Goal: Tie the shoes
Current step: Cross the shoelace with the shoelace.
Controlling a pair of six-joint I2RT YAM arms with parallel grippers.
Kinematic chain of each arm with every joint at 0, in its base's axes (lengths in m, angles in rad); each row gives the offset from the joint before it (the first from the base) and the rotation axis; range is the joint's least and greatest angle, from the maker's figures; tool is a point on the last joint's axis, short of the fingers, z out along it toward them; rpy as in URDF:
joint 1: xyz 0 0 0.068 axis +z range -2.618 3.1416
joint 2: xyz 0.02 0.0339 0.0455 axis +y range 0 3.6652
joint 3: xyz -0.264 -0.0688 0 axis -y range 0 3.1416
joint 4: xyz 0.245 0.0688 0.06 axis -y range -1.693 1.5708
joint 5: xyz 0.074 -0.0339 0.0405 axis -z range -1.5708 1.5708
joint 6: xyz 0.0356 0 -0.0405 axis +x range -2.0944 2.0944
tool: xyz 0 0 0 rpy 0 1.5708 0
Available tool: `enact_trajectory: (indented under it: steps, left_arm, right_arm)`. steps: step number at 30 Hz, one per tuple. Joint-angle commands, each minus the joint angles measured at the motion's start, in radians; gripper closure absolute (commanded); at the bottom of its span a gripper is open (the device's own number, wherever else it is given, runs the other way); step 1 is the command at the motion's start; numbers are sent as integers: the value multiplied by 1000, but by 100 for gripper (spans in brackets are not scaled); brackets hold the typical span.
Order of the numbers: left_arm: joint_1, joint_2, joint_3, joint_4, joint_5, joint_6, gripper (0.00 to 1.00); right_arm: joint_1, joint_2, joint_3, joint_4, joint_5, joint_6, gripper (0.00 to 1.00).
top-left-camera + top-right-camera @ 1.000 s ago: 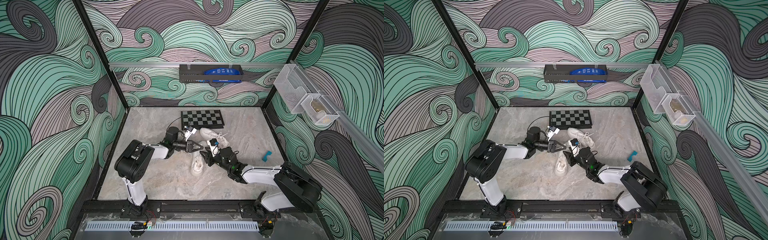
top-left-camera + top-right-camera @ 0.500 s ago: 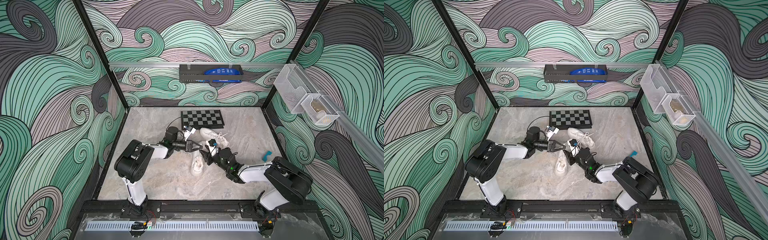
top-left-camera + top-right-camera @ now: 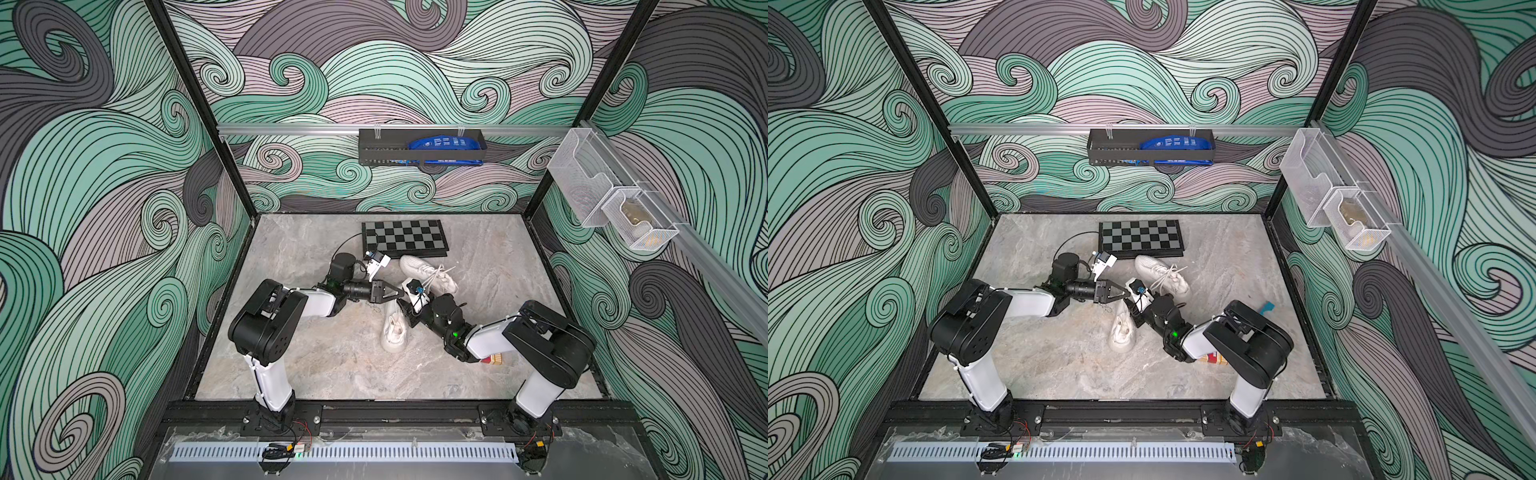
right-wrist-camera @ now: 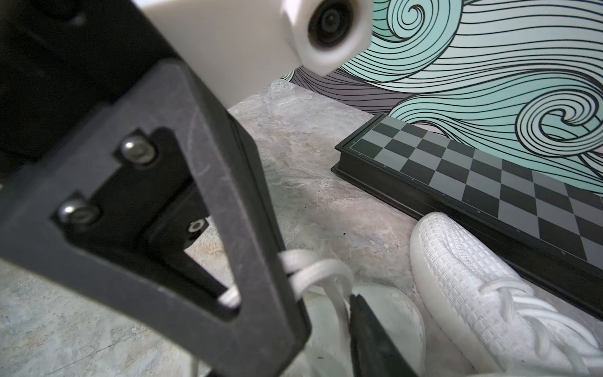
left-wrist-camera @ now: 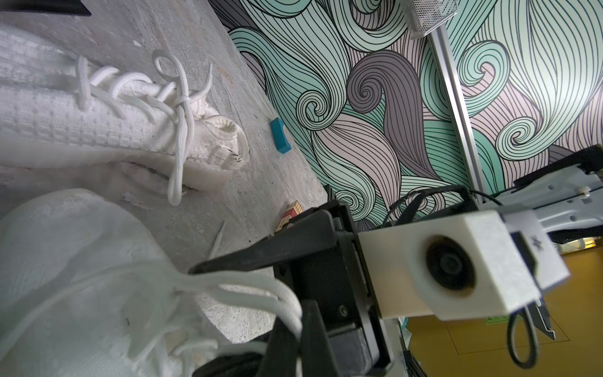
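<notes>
Two white shoes lie mid-table in both top views. The far shoe [image 3: 424,270] has its laces in a bow [image 5: 181,98]. The near shoe [image 3: 392,332] has loose laces [image 5: 248,287] drawn up from it. My left gripper [image 3: 401,293] hangs over the near shoe's lacing, shut on those laces [image 4: 313,271]; in the left wrist view the left gripper [image 5: 298,339] pinches the strands. My right gripper [image 3: 405,308] comes in from the opposite side, tip to tip with the left. Its jaws stand apart around the same strands, one of its fingers [image 4: 368,333] beside a lace loop.
A black chessboard [image 3: 404,243] lies at the back, just behind the far shoe. A blue block [image 3: 1266,308] sits to the right, by the right arm's elbow. A small red and yellow box [image 3: 494,359] shows under the right arm. A black basket [image 3: 419,147] and mesh bins [image 3: 602,195] hang on the walls.
The right arm's elbow has swung in toward the centre, now covering the blue block in a top view. Its gripper stays at the near shoe's laces. The left arm has not moved.
</notes>
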Motion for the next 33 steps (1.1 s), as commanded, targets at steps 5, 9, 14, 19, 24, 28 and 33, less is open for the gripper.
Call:
enact_trajectory:
  steps: [5, 9, 14, 19, 24, 28, 33]
  left_arm:
    - [-9, -21, 9, -160, 52, 88, 92]
    - [3, -54, 5, -268, -19, 168, 73]
    - [16, -120, -14, -383, -146, 273, 73]
    - [15, -194, -39, -436, -303, 337, 67]
    - [7, -267, -35, -491, -401, 445, 51]
    - [4, -313, -64, -448, -359, 496, 32]
    - [-13, -306, -49, -403, -316, 484, 25]
  right_arm:
    - [-25, -20, 11, -13, 55, 11, 99]
    - [-28, -53, -16, -28, 39, 35, 100]
    - [-31, -100, -28, -82, -36, 78, 100]
    - [-43, -118, -48, -111, -100, 117, 100]
    - [-74, -119, -40, -145, -212, 168, 98]
    - [-103, -112, -28, -160, -308, 208, 96]
    - [-148, -100, -30, -128, -438, 277, 95]
